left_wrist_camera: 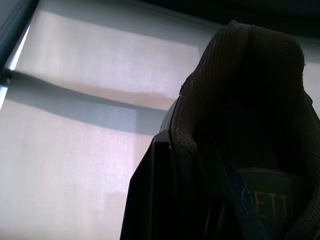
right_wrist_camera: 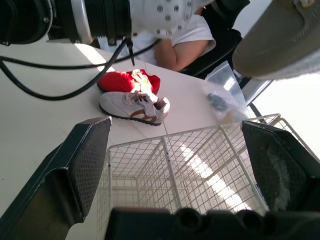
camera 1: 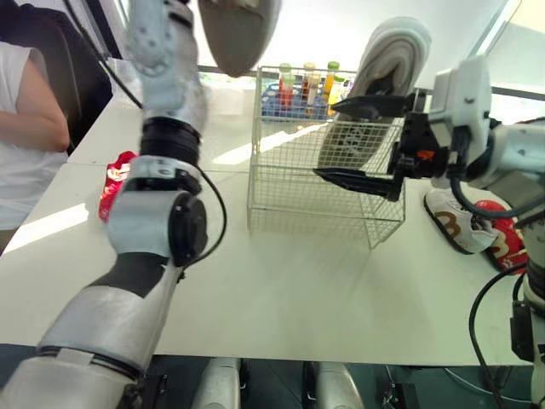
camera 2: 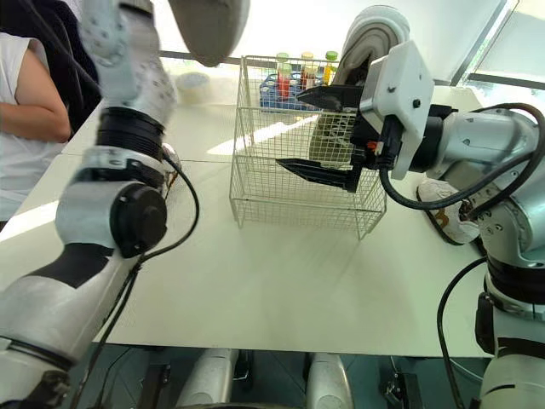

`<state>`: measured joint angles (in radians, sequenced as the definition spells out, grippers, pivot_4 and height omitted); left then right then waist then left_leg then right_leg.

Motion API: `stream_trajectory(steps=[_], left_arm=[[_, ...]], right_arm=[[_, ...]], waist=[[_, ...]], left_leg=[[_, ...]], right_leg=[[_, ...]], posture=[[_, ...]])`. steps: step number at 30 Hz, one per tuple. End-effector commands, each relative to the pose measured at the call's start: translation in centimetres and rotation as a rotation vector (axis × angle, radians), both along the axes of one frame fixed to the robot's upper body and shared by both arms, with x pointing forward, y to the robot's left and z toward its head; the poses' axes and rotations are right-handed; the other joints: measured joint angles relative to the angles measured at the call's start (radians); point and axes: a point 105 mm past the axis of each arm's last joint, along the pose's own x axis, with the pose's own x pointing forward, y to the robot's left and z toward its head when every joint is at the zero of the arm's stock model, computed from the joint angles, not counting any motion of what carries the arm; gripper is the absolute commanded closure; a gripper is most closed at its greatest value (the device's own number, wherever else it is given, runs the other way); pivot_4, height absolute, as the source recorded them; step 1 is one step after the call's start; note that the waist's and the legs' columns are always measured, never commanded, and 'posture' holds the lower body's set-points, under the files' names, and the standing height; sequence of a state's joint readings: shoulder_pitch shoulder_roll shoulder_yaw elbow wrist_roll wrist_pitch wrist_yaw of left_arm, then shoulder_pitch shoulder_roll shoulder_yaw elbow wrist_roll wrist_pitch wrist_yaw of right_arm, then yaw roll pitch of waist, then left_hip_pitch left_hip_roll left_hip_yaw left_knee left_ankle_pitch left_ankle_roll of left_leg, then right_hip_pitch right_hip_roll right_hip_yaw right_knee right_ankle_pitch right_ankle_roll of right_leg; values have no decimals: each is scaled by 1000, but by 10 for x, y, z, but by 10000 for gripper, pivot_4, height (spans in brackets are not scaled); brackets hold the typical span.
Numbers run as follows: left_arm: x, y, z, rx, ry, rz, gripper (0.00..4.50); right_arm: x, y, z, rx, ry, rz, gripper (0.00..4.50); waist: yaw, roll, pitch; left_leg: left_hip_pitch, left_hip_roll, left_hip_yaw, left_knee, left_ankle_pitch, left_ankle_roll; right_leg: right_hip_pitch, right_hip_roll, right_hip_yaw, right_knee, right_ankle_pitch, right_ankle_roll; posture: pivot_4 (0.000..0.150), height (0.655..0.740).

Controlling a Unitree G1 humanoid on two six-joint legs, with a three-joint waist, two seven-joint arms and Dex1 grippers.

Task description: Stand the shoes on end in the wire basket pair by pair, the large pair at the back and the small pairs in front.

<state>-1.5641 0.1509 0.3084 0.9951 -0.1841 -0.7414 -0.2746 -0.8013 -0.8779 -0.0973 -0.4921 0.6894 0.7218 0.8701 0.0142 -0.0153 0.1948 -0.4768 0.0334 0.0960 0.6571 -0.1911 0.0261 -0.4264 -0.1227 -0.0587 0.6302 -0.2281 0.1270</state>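
This looks like a robotics lab in an office-style room. White tables stand edge to edge. A blue rack of coloured bottles sits past the spread fingers of the right gripper. Farther beyond those fingers a person sits on a black chair. A pale roller blind covers the window.

Wire basket and table: white. Raised shoe and basket shoe: grey. Small shoe: white with brown trim; neighbouring shoe: red.
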Motion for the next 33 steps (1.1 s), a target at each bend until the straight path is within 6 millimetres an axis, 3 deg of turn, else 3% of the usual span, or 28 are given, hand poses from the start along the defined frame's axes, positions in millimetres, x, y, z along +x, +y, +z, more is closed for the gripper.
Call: stream_trajectory(steps=[1,20,33], left_arm=[[-15,-5,6,-44,-103,44,44562],[-11,-62,-36,46,-117,197,44562],[-26,-81,-25,89,-259,388,44562]], right_arm=[[-9,-3,13,11,-66,-18,0],[-33,-5,18,-38,-15,-105,0],[-50,-11,20,-48,-6,-193,0]], waist=[[-3,0,0],[1,0,0],[1,0,0]], left_leg=[[0,0,0,0,0,0],[-2,0,-1,2,-2,2],[-2,1,-5,2,-2,3]], right_leg=[[0,0,0,0,0,0],[-1,0,0,0,0,0],[-1,-1,1,-1,0,-1]], posture=[[1500,7400],[1500,7400],[1500,7400]])
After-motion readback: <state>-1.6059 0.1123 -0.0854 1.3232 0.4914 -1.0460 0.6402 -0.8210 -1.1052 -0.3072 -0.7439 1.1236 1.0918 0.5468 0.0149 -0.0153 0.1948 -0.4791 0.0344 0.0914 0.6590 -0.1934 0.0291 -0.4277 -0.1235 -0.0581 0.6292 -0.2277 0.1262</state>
